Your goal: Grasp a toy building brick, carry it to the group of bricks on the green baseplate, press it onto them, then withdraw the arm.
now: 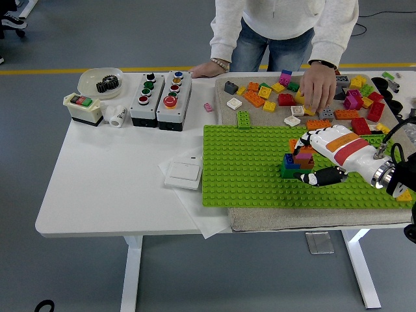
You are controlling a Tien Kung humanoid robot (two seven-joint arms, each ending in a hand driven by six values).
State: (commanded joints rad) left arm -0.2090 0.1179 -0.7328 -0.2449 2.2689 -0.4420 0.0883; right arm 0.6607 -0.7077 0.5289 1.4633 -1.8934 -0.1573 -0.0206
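Right hand (316, 158), white with orange and red bands, reaching in from the right over the green baseplate (247, 166). Fingers (325, 175) curled round the group of bricks (296, 162), thumb low at its near side, the rest over its top; grip closed on the stack, though which brick is pinched cannot be told. Stack itself a mix of blue, green, orange and pink-purple pieces, seated on the studs right at the fingertips. Beyond the hand, on the tan mat (260, 110), a scatter of loose bricks (279, 97) in red, yellow, orange, green and grey. Just beyond the wrist, a person's hand (318, 88) reaching down among those loose bricks; the person's other hand (209, 68) resting flat on the tabletop (97, 182), well away to the left. Far left of the hand: two button boxes (159, 94), a small switch box (83, 107), and a dish with a black gear (101, 81). White wall switch (183, 172) left of the baseplate. Left arm out of view.
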